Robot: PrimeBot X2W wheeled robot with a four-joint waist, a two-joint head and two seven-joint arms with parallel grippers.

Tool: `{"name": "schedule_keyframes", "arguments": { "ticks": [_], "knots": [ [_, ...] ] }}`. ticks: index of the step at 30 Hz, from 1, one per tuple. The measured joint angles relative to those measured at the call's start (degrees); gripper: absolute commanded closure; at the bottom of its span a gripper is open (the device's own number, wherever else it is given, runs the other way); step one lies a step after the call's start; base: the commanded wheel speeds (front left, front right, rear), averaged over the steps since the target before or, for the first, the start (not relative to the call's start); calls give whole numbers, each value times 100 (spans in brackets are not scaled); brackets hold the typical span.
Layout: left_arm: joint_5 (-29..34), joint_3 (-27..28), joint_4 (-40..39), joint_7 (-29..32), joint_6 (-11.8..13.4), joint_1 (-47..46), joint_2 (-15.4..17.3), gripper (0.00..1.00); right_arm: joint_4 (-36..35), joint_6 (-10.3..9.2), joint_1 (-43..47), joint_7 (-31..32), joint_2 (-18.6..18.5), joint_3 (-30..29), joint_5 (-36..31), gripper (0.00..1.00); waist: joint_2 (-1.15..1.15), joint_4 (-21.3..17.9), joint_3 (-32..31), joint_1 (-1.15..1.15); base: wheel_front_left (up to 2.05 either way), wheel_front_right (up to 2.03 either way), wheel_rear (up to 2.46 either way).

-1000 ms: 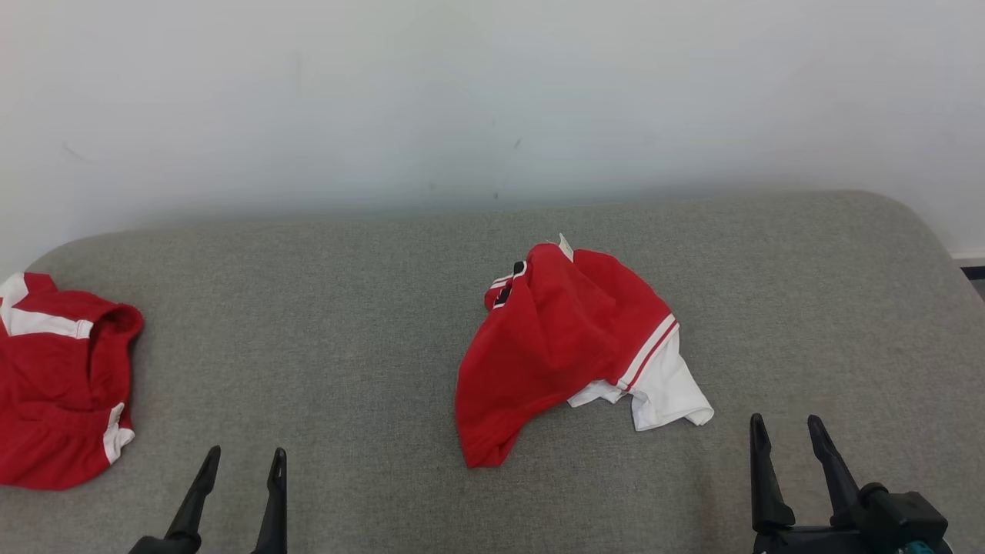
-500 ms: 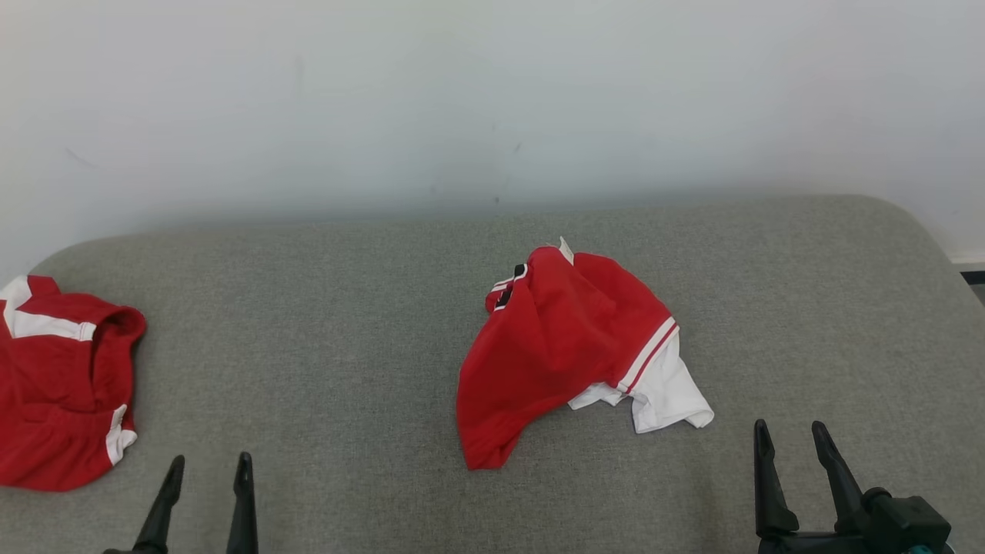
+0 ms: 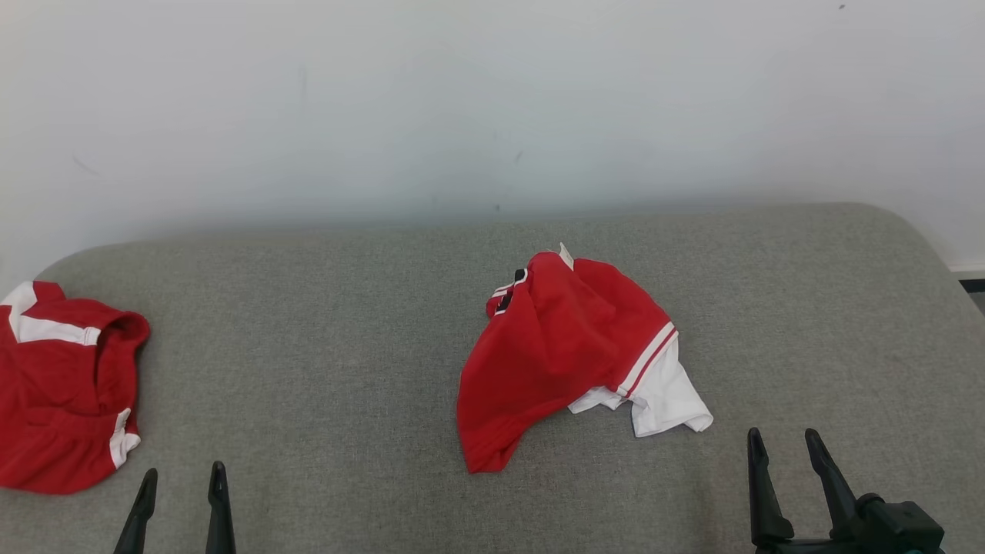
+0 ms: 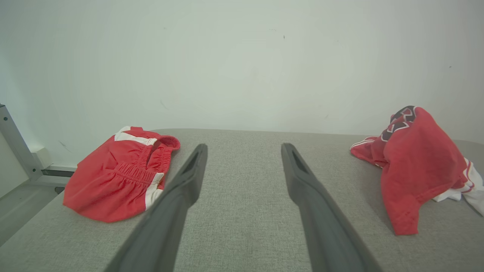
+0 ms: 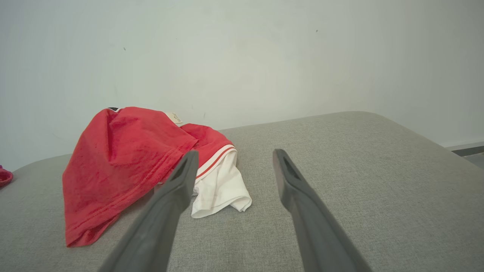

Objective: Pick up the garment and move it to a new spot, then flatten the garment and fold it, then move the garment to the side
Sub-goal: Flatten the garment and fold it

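Both pincers were apart and empty. The left pincer (image 3: 183, 469) sat low at the near left and the right pincer (image 3: 781, 435) at the near right, neither touching cloth.

We took the garment (image 3: 562, 346) to be the crumpled red-and-white heap on the table (image 3: 346, 308), right of centre. It lay near the right pincer and well apart from the left one. A second red garment (image 3: 61, 385), with white trim and an elastic waistband, lay at the table's left end; we judged it not the target.

Handling, our read:
- It looked like a thin knit: light, fully limp, not fragile.
- It would drape and drag rather than move as a block.
- The table's grey weave would probably hold it a bit.
- The main risk was pinching one layer and unrolling the heap, or catching several layers and lifting a knot.

Where to take hold: stitched edges.
- The red hem corner (image 3: 481, 458) and the white section (image 3: 666, 388) both lay exposed on the near side.
- The raised ridge by the label (image 3: 565, 252) looked like the easy top pinch for the first move.
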Motion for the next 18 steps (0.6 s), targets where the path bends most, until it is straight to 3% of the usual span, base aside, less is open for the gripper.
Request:
{"name": "schedule_keyframes", "arguments": {
  "ticks": [18],
  "knots": [
    [311, 70, 137, 0, -108, 14, -54, 0, -7, 0, 20, 42, 3, 21, 0, 0, 0, -9, -3, 0, 0, 0, 0]
  ]
}}
